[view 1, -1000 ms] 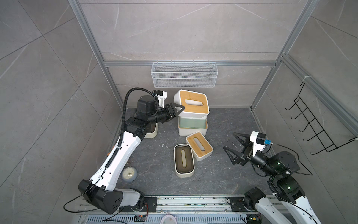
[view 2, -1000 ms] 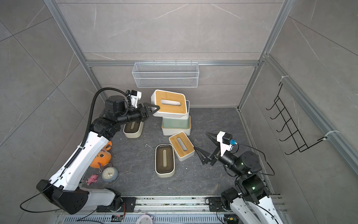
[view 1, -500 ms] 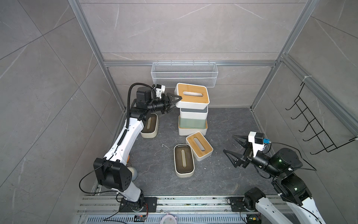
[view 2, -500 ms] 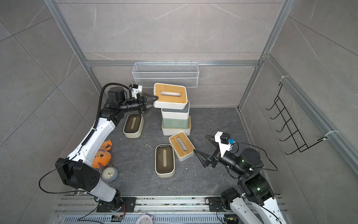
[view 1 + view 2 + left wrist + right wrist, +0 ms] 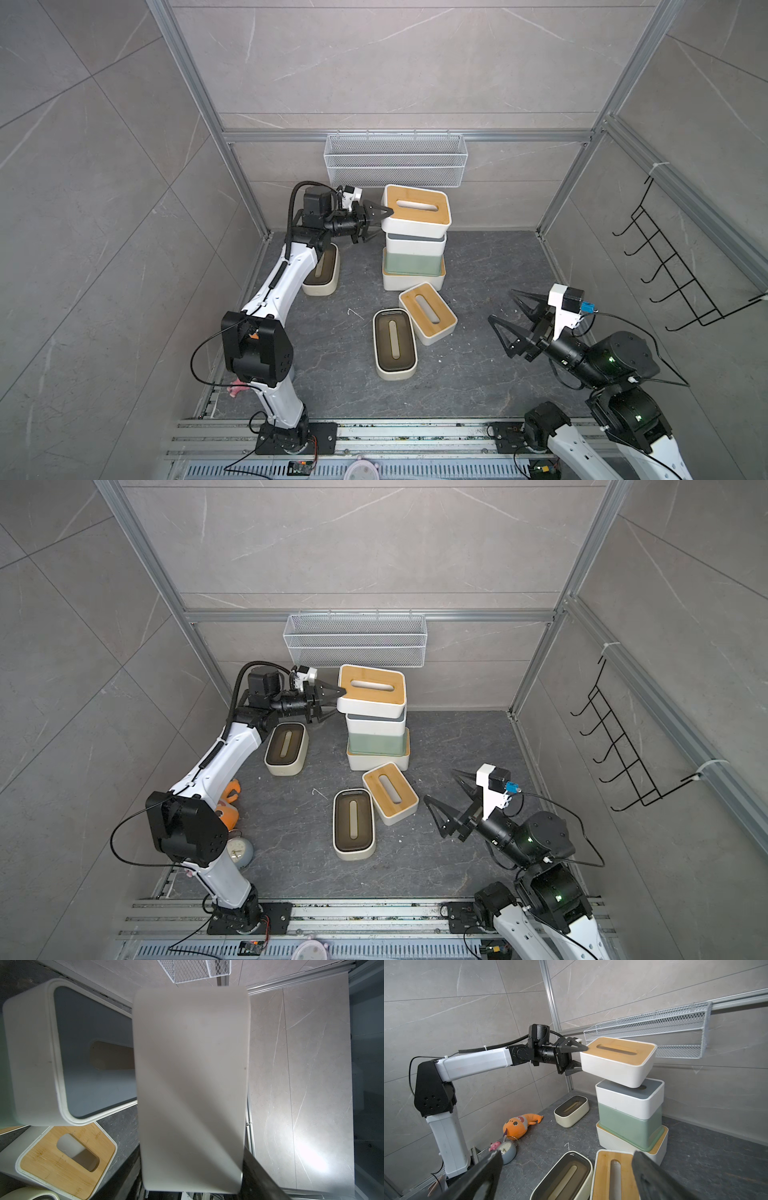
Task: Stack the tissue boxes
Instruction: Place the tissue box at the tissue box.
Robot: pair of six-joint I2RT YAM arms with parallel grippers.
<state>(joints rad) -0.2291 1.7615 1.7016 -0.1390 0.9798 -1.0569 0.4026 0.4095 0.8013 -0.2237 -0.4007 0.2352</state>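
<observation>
My left gripper (image 5: 382,222) is shut on the short end of a white tissue box with a bamboo lid (image 5: 417,210). It holds this box slightly tilted just over a stack of three. In the left wrist view its pale underside (image 5: 191,1084) fills the middle. The stack is a white box with a grey-blue lid (image 5: 415,245) on a sage green box (image 5: 411,264) on a white bamboo-lidded box (image 5: 413,282). Loose on the floor lie another bamboo-lidded box (image 5: 428,311) and two cream boxes with dark lids (image 5: 394,344) (image 5: 286,748). My right gripper (image 5: 502,309) stands open and empty, right of the loose boxes.
A white wire mesh basket (image 5: 395,162) hangs on the back wall just behind the stack. An orange plush toy (image 5: 228,808) and a small clock (image 5: 239,852) lie by the left arm's base. A black hook rack (image 5: 673,266) hangs on the right wall.
My left arm has swung its elbow back and carried the bamboo-lidded box a little toward the back wall, over the stack. The right arm has barely shifted.
</observation>
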